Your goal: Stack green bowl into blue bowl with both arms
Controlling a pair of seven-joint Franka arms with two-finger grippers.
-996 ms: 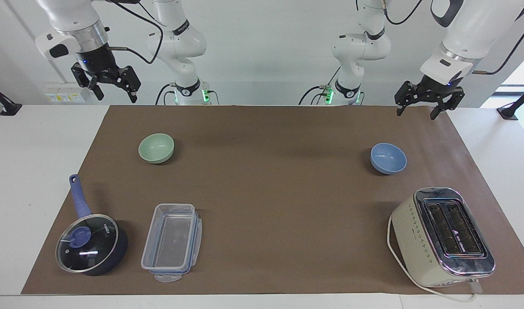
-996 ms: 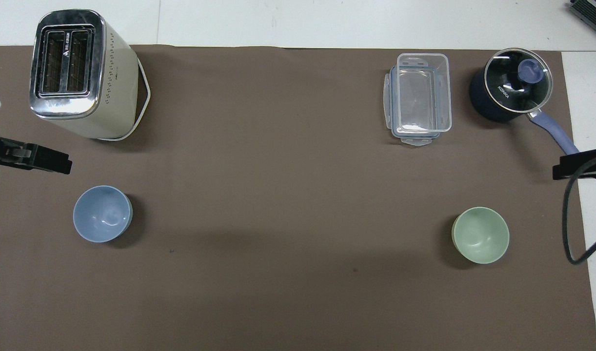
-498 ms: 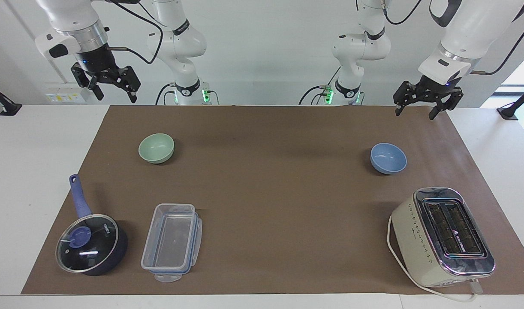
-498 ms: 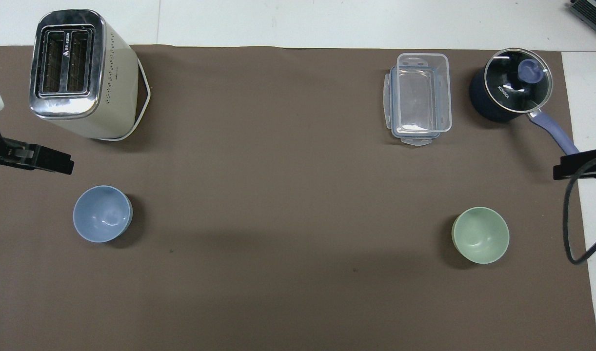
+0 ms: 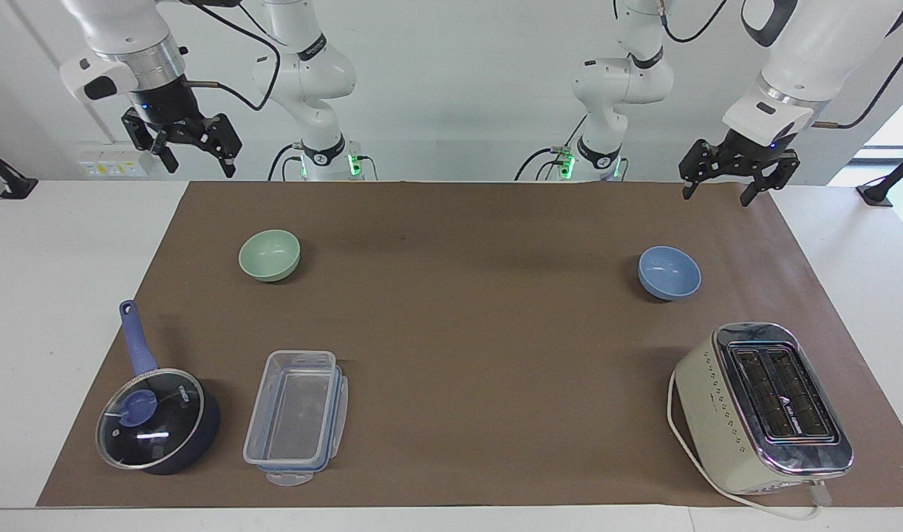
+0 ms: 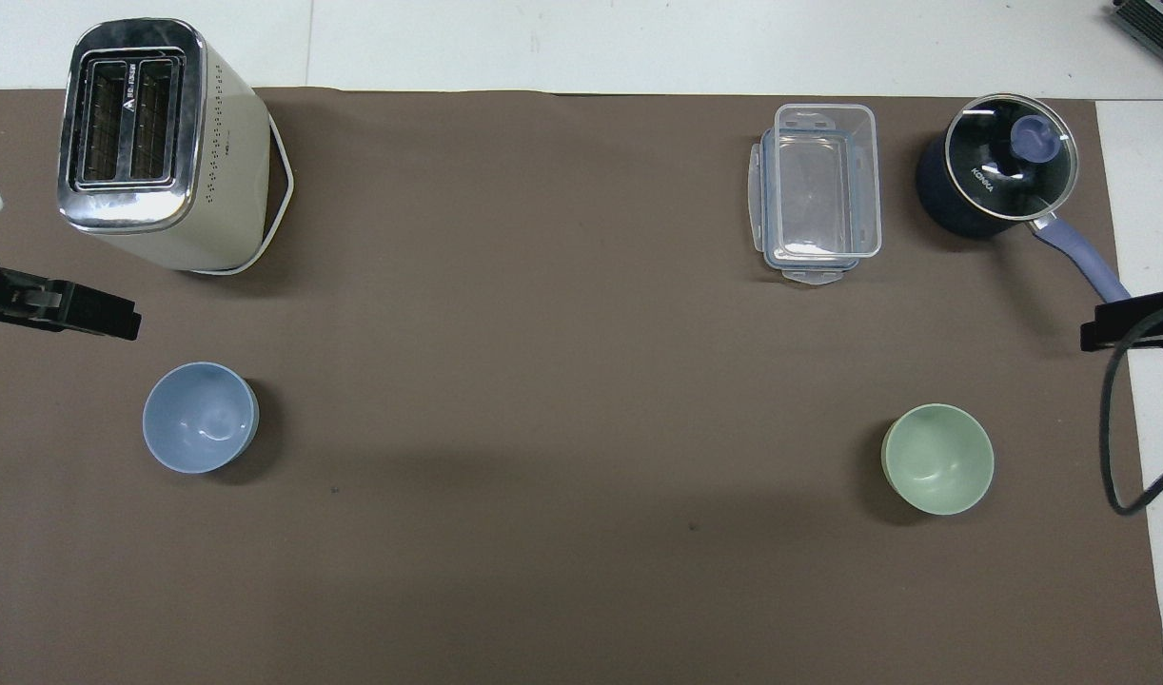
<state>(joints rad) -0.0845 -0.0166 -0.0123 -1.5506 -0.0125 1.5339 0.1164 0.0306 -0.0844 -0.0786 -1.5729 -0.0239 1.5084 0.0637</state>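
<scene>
The green bowl [image 5: 269, 255] [image 6: 937, 459] sits upright and empty on the brown mat, toward the right arm's end. The blue bowl [image 5: 669, 273] [image 6: 200, 417] sits upright and empty toward the left arm's end. My right gripper [image 5: 200, 164] hangs open, high in the air above the mat's edge at its own end, well clear of the green bowl. My left gripper [image 5: 717, 196] hangs open above the mat's edge at its end, clear of the blue bowl. Neither holds anything. In the overhead view only dark gripper parts show at the side edges.
A cream toaster [image 5: 763, 406] [image 6: 153, 143] stands farther from the robots than the blue bowl. A clear plastic container [image 5: 296, 414] [image 6: 819, 190] and a dark blue lidded saucepan [image 5: 156, 417] [image 6: 995, 171] lie farther out than the green bowl. The brown mat [image 5: 466, 332] is bare between the bowls.
Both grippers have shifted only very slightly in the air and stay open. The bowls have not moved.
</scene>
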